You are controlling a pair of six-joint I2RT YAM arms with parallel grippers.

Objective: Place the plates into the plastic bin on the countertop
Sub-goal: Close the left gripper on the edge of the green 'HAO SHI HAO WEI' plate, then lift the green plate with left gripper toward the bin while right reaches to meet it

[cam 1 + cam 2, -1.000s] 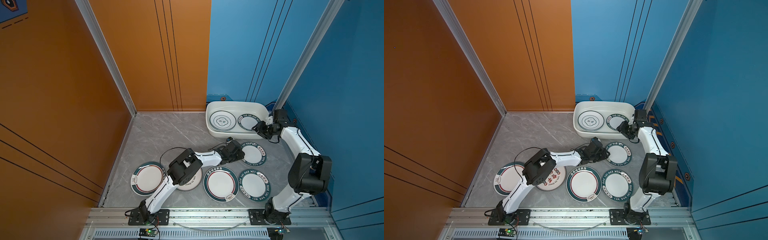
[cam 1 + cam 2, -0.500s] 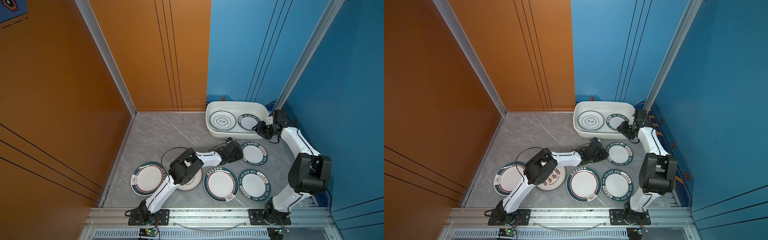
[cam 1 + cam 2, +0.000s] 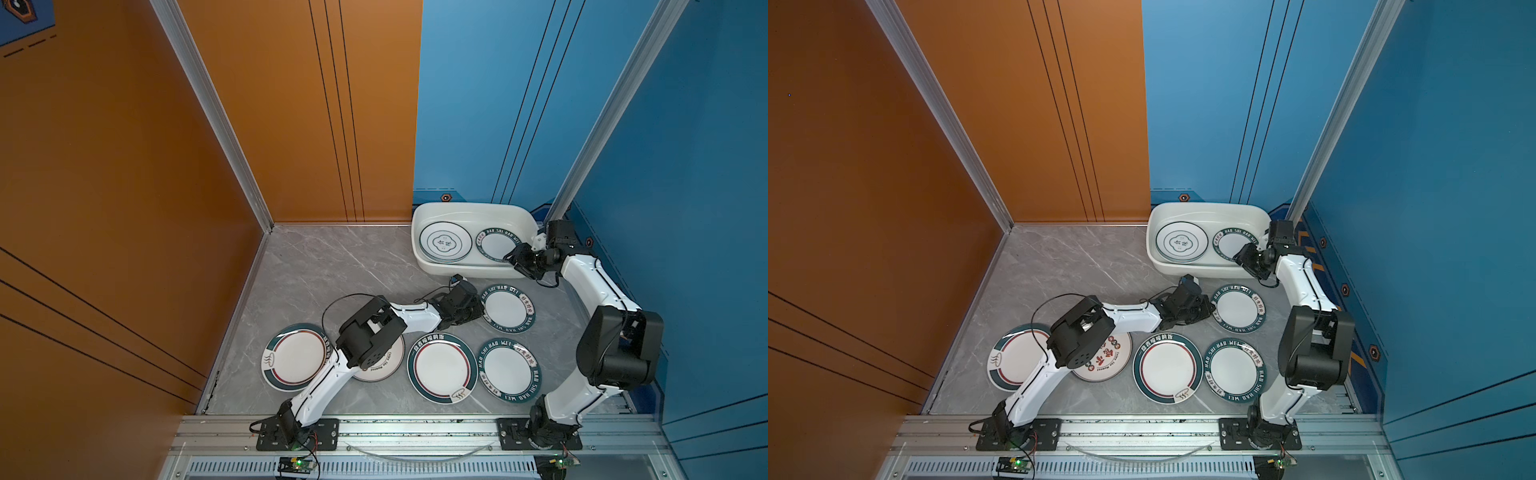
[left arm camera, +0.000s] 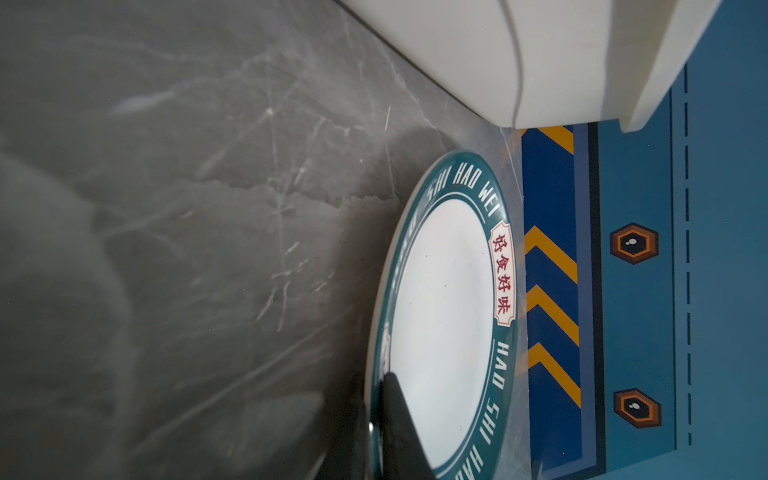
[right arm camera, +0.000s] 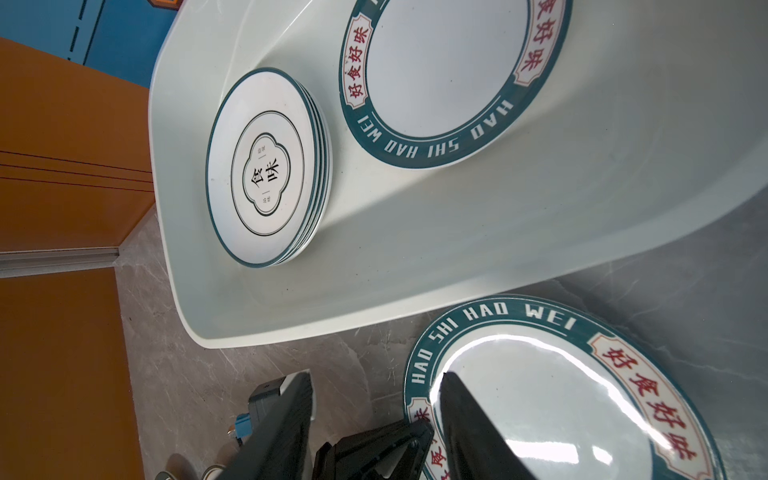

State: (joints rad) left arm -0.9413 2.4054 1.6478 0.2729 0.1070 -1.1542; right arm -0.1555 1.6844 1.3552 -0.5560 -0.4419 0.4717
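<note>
Left end effector: is clamping together on the left rim of the green-rimmed plate.
Plate: is lying on the bench, just beside the front wall of the plastic bin.
Right end effector: is hanging with jaws apart, empty, at the bin's right end.
Doing it well: lifting rim-first, tilting gently and clearing the wall, because a thin pinch on glossy ware is probably risking a slip.

Green-rimmed white plates, white bin, grey veined countertop, seemingly marble.
</note>
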